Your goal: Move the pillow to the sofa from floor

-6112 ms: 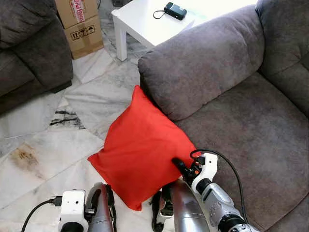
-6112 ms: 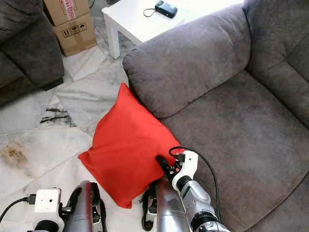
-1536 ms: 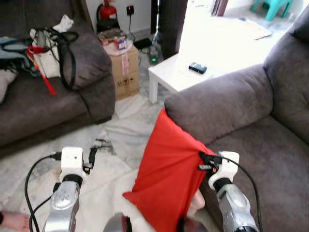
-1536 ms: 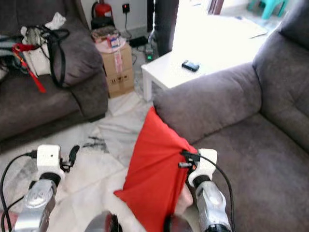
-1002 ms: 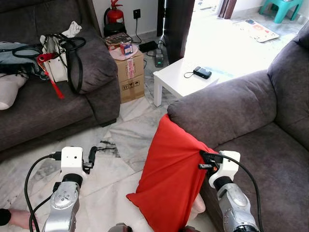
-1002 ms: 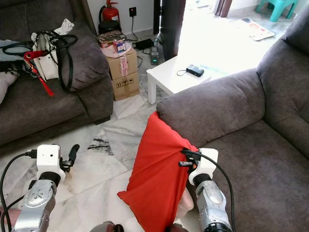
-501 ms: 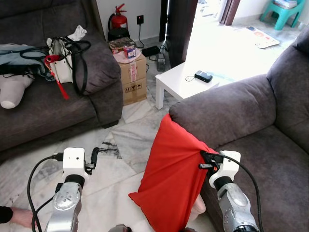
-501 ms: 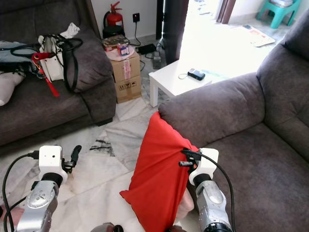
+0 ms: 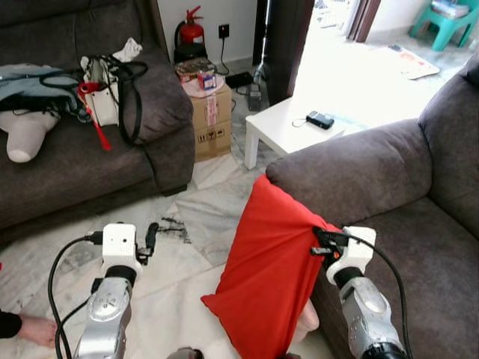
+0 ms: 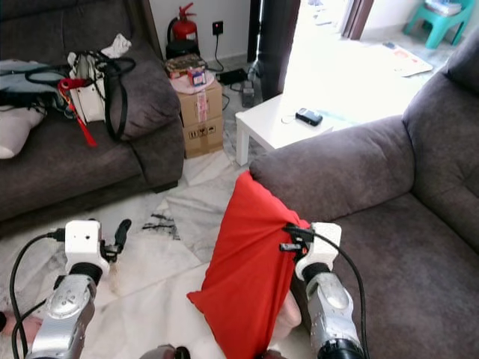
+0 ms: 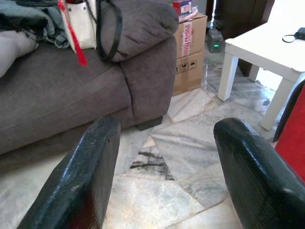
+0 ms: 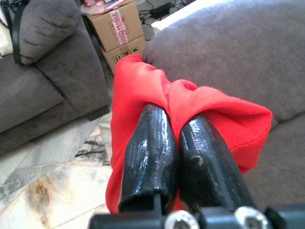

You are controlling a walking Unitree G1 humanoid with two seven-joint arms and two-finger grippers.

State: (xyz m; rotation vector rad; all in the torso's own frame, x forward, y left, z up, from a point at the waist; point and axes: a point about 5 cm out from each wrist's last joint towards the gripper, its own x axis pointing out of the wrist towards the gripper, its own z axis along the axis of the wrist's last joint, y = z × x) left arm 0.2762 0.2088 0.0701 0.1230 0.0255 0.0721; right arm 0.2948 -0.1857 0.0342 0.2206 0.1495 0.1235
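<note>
1. Red pillow [image 9: 269,269] hangs off the floor, pinched at its upper right edge by the right gripper [image 12: 178,143]. It droops down in front of the near grey sofa [image 9: 389,194], its top corner touching the sofa's armrest front.
2. Right gripper fingers [image 12: 147,152] are clenched together on a bunched fold of the pillow fabric, seen clearly in the right wrist view.
3. Left gripper [image 11: 162,162] is raised at the left over the marble floor [image 9: 187,247], fingers spread wide apart and holding nothing. It is well apart from the pillow.
4. The pillow's lower corner hangs near the floor; cannot tell if it touches.
5. Far left: a second grey sofa [image 9: 90,164] with a bag [image 9: 105,90] with black straps and other items on its seat.
6. A cardboard box [image 9: 208,112] stands between that far sofa and a white side table [image 9: 288,127]; a small dark device [image 9: 320,120] lies on the table.
7. A red fire extinguisher [image 9: 191,34] stands against the far wall.
8. A person's bare foot rests on the floor at the near left edge.
</note>
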